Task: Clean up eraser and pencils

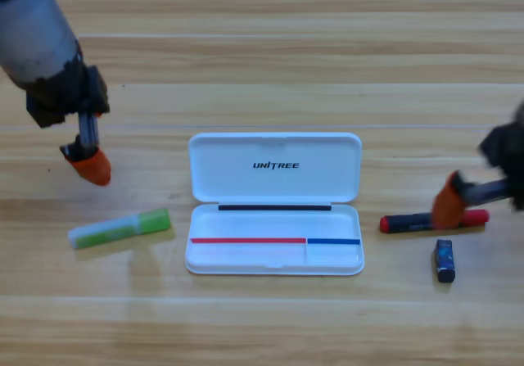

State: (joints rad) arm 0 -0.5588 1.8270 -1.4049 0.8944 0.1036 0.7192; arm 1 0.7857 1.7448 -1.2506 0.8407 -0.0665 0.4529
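White plastic case point(275, 205) lies open mid-table, the green stick with whitish end point(119, 228) to its left, below the left gripper point(90, 163). Right of it, the right gripper point(448, 202) overlaps the black red-ended stick point(409, 222), small black eraser block point(444, 260) just below; neither gripper's opening can be told.

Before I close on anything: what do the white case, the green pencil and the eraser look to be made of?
White case: looks like moulded plastic with a smooth, slightly glossy shell, rounded corners and a printed logo. Green pencil: probably plastic, with a bright uniform body and a paler, whitish end. Eraser: a dull black block with a blue mark, likely rubber or vinyl; the look leaves it open.
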